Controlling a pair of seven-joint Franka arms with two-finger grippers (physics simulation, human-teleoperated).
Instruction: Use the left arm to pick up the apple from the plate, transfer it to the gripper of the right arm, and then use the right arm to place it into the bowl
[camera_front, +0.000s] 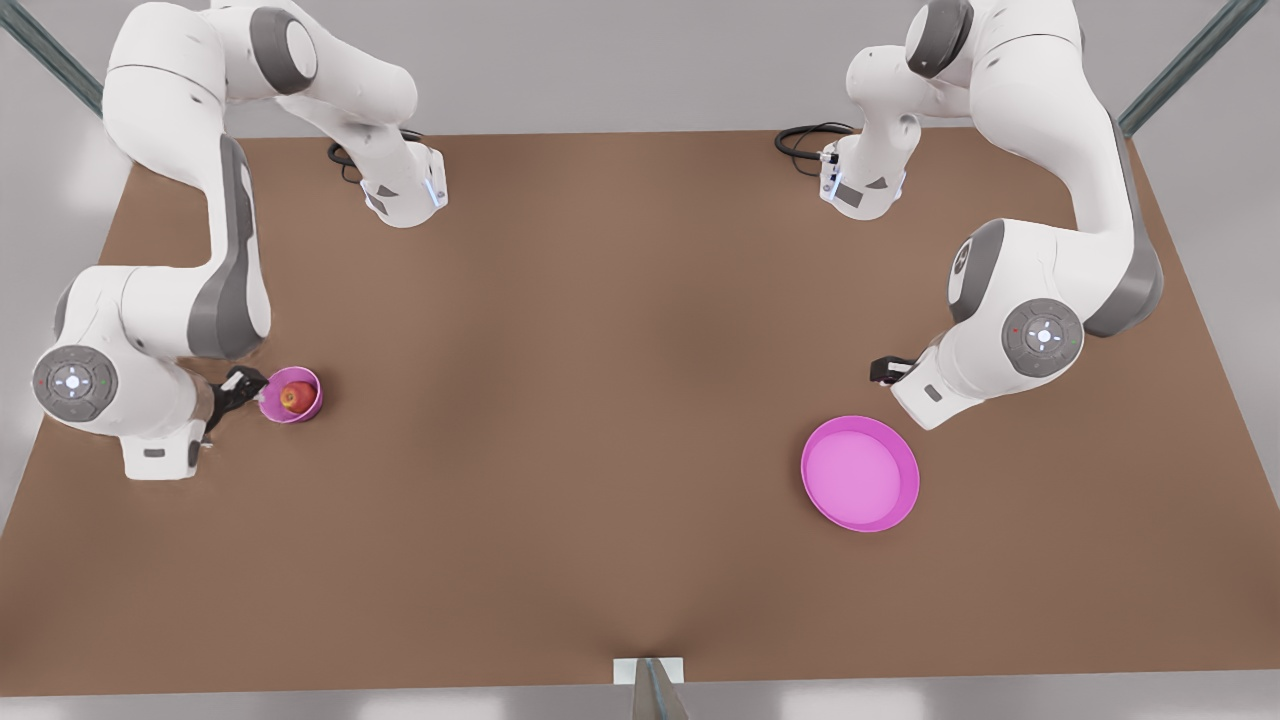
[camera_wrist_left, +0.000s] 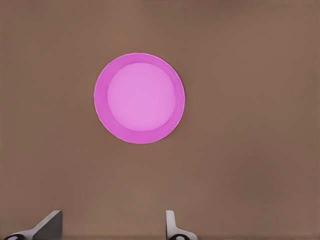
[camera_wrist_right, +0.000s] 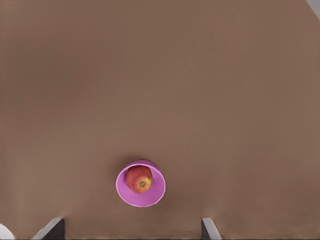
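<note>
Brown table (camera_front: 600, 400), grey surround. Apple (camera_front: 293, 397) in bowl (camera_front: 305, 412). Both grippers' fingers spread, grasping nothing.

1. Both arms are built of glossy white rounded shells with dark grey panels set along the links and at the joints.
2. Each has a round grey cap near the wrist joint, carrying a small glowing white centre ringed by tiny marks (one red and one green dot among them).
3. The bases are white cylinders with dark triangular markings and a thin blue-lit strip; black cables loop beside each.
4. The right gripper (camera_front: 240, 388) has black fingers on a white hand body.
5. The left gripper (camera_front: 886, 371) ends in a black block.
6. Its fingertips (camera_wrist_left: 172, 223) look pale grey in the left wrist view.
</note>
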